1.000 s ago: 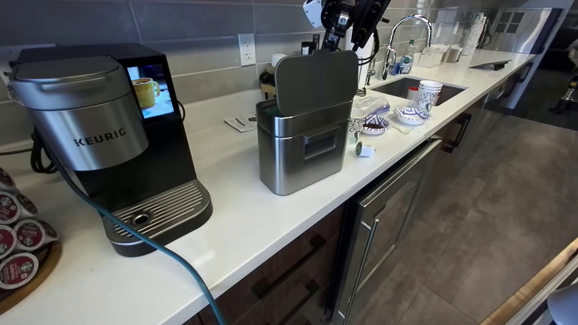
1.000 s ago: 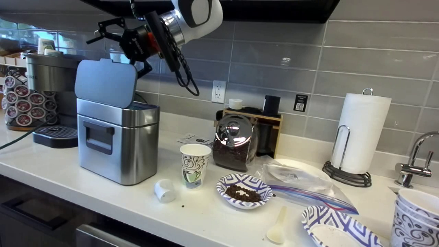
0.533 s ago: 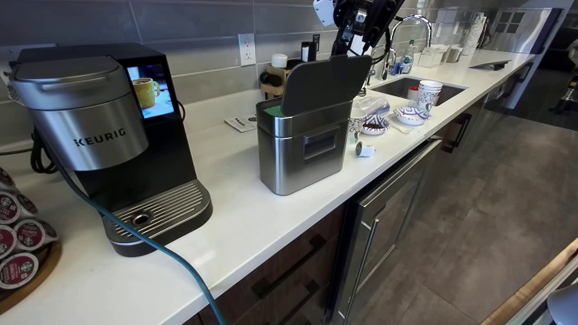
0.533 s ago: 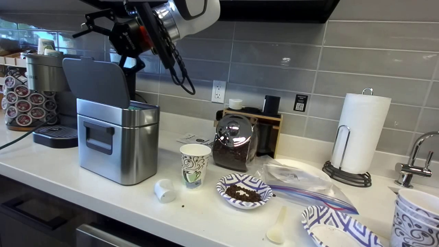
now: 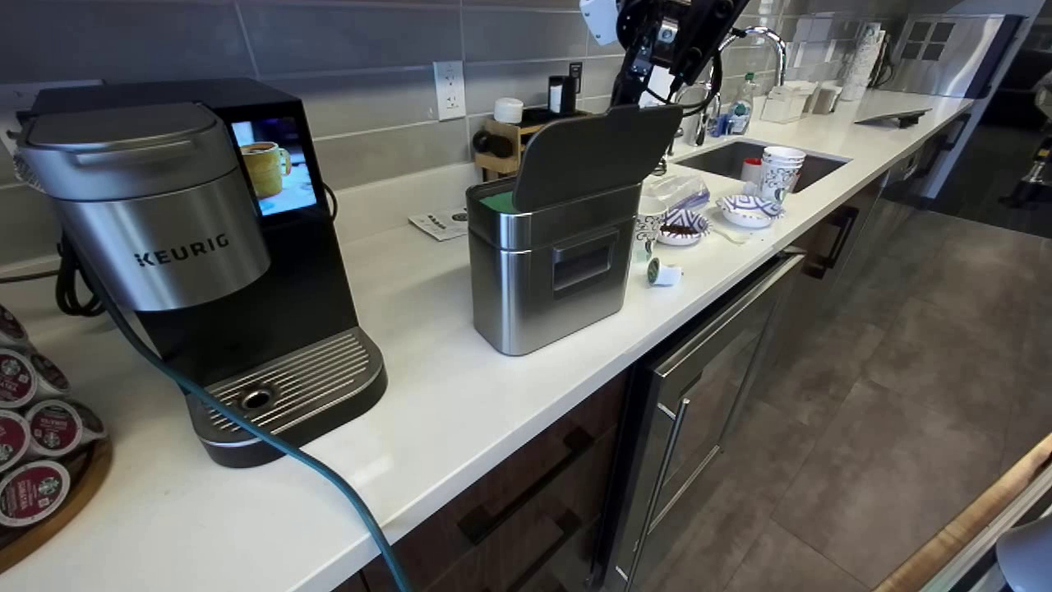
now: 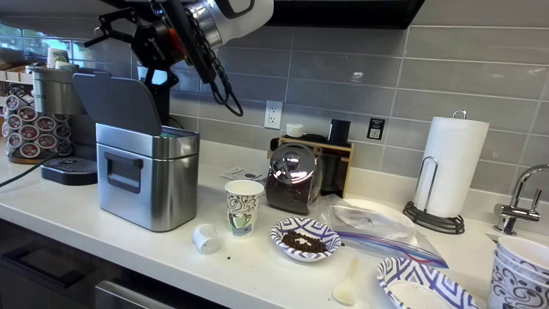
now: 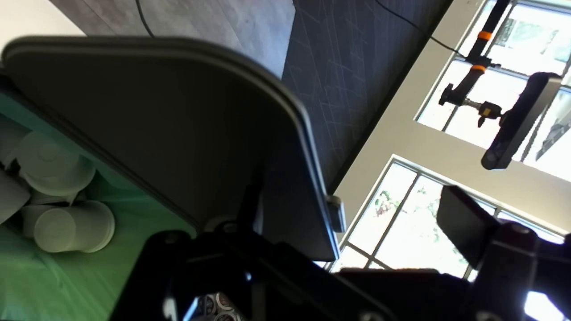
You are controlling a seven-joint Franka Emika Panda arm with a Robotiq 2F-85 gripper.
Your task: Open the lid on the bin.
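The steel bin [image 5: 542,288] stands on the counter in both exterior views [image 6: 146,180]. Its dark grey lid [image 6: 118,103] is raised and leans outward past upright, over the side with the recessed handle. The lid also shows in an exterior view [image 5: 604,156] and, from its inner face, in the wrist view [image 7: 192,125]. The green-lined inside of the bin shows white used pods [image 7: 71,225]. My gripper [image 6: 124,73] is open with nothing between its fingers. One finger [image 7: 250,207] is at the lid's inner face, apparently against it; the other finger [image 7: 466,223] is well clear beyond the lid's edge.
The Keurig coffee maker [image 5: 197,247] stands beside the bin. A paper cup [image 6: 243,210], a white pod [image 6: 206,238], a bowl of grounds [image 6: 305,240] and a coffee jar [image 6: 293,178] stand on the bin's far side. A cabinet underside [image 6: 343,15] hangs above.
The lid has swung further outward, from near upright to leaning, and more of the green liner shows. My gripper has moved along with it, towards the lid's outer side.
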